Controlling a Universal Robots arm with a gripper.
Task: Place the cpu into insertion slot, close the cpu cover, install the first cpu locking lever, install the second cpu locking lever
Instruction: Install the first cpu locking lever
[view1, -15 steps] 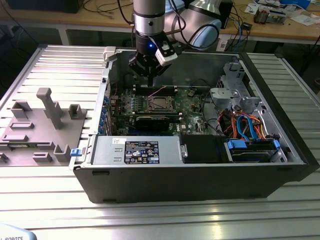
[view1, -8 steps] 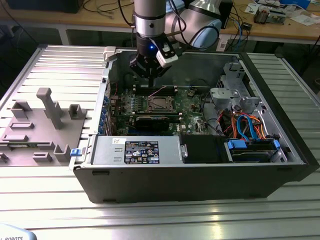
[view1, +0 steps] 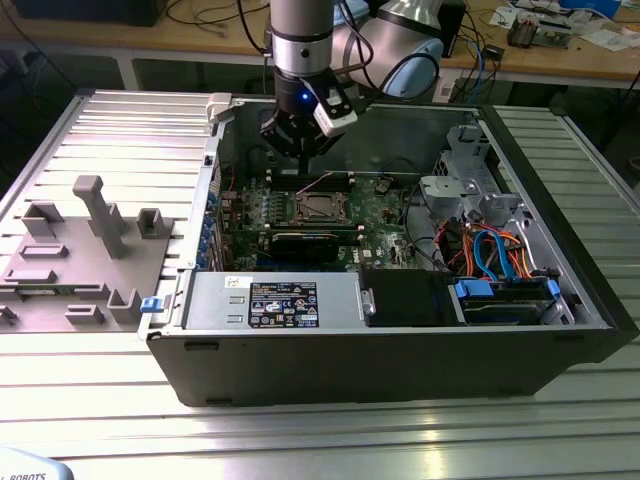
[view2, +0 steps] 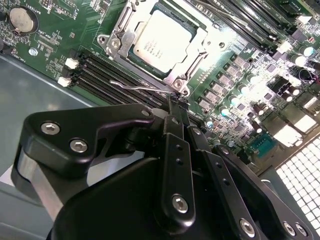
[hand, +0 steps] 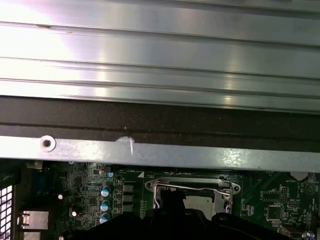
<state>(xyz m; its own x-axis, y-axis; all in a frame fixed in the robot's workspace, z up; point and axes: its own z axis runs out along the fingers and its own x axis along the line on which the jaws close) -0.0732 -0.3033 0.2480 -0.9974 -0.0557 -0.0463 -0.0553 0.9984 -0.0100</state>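
Above the cpu cover (view2: 165, 42), gripper (view2: 173, 107)

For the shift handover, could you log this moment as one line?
cpu: seated in insertion slot | cpu cover: closed | gripper: shut, beside locking lever

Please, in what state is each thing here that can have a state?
cpu: seated flat, metal top up.
cpu cover: closed down around the cpu.
locking lever: raised at an angle over the memory slots; not latched.
gripper: fingers shut, tips at the lever.
computer case: side open.
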